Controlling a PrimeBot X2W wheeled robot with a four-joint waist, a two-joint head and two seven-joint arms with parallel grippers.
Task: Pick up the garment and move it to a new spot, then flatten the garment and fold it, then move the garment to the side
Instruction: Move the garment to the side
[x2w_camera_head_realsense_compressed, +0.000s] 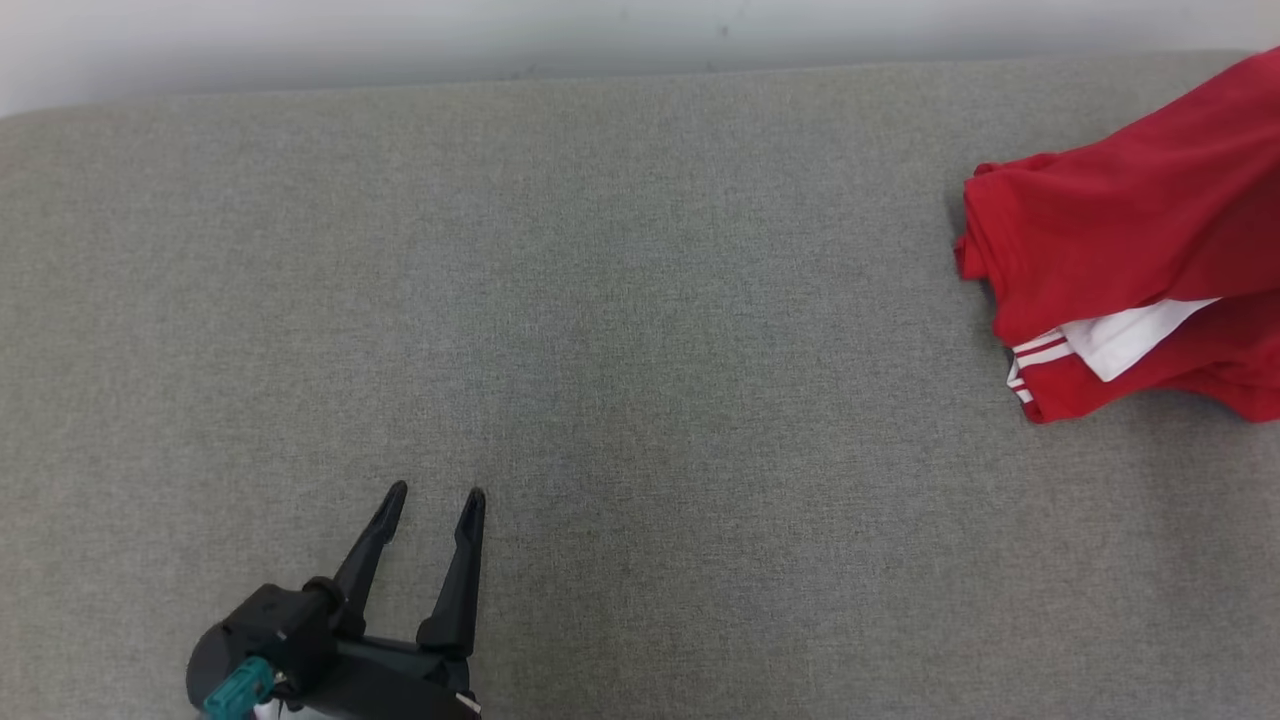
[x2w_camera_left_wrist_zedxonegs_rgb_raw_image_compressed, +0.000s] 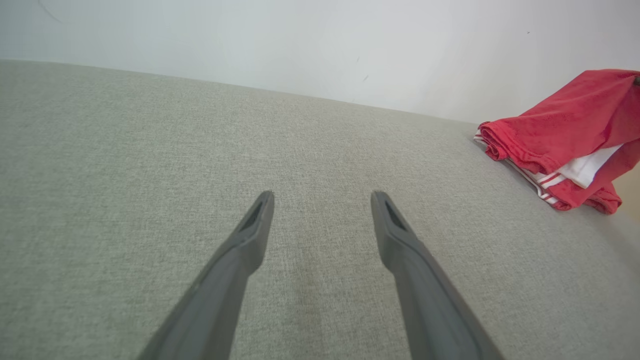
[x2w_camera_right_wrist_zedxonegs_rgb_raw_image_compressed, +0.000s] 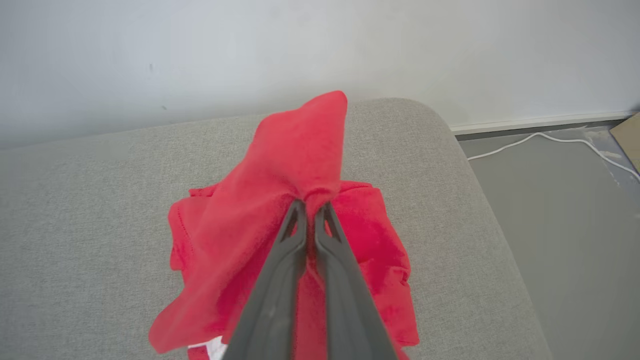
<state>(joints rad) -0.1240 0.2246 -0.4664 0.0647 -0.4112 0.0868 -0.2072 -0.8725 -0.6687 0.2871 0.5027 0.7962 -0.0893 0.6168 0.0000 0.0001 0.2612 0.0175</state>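
Observation:
The garment is red with white stripes and a white patch, bunched at the right end of the grey cushion. Part of it is lifted off the surface. My right gripper is shut on a pinched fold of the garment, with cloth draping down on both sides of the fingers. The left wrist view has the garment at the far right. My left gripper stands open low over bare cushion at the lower left, far from the cloth; its fingers spread wide with nothing between them.
A pale wall runs behind the cushion's far edge. Past the cushion's rounded right end lies grey floor with a white cable and a bit of cardboard.

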